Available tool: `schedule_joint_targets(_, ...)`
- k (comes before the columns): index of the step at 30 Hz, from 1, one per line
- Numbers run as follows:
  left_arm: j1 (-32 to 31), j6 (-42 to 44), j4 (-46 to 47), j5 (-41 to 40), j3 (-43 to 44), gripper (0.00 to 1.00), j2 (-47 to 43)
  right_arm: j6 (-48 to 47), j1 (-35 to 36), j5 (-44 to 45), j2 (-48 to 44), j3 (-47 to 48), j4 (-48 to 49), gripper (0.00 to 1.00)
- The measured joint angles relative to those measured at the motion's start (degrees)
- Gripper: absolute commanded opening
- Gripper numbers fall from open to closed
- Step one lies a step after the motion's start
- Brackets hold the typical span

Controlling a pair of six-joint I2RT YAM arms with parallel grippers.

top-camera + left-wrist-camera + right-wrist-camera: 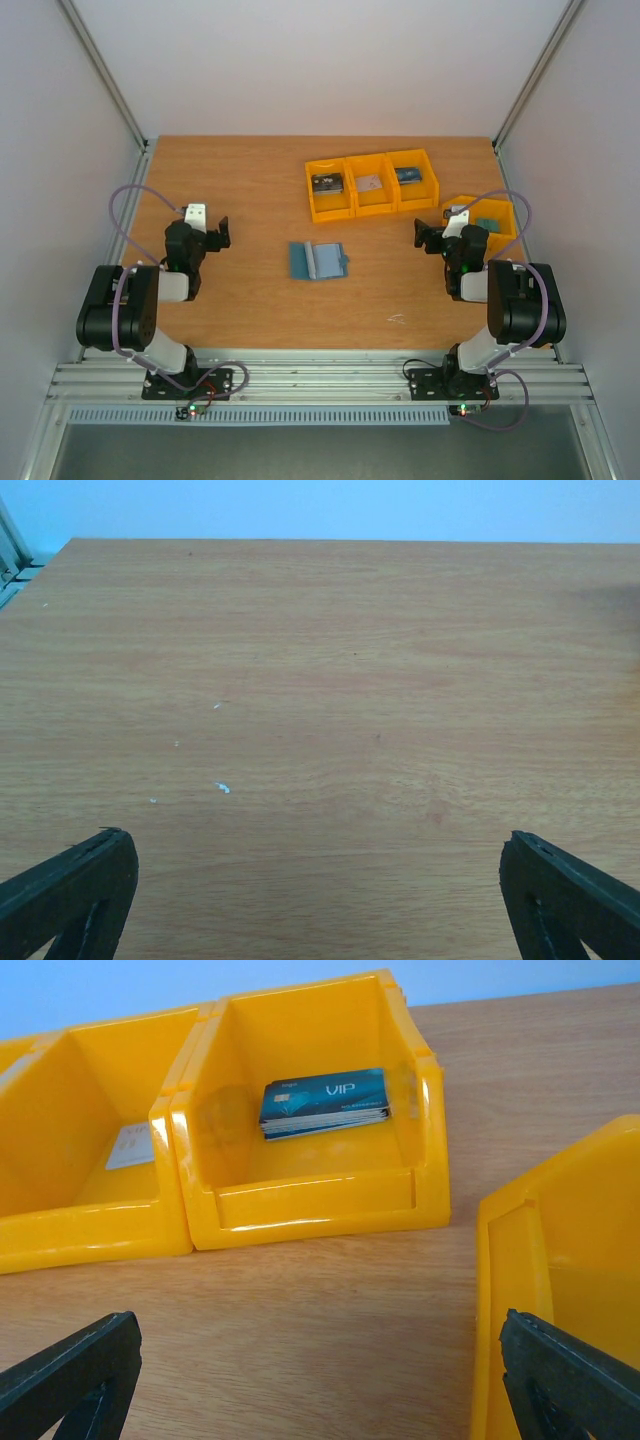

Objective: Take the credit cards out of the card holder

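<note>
Plainly, the card holder (318, 260) lies unfolded and flat on the table (230, 320), teal panels flanking a paler centre strip. Left of it the left gripper (223, 233) stands spread wide and empty; right of it the right gripper (422, 236) likewise — neither touches anything. Whether credit cards sit in its pockets is too small to tell. Likely the holder is light and floppy, apt to slide — better pin one panel and pinch a stiff, slick card by its exposed edge.

The card holder (318, 260) lies unfolded on the table (240, 190), near yellow bins (372, 210).
</note>
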Motion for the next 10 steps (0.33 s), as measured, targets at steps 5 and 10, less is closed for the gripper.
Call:
schedule_joint_targets(5, 0.00, 0.00, -0.13, -0.42, 0.11, 0.99, 0.00, -0.07, 0.00, -0.04, 0.00, 0.00, -0.04, 0.98)
schedule_joint_targets(10, 0.00, 0.02, -0.17, -0.59, 0.11, 0.99, 0.00, -0.09, 0.00, -0.04, 0.00, 0.00, -0.13, 0.98)
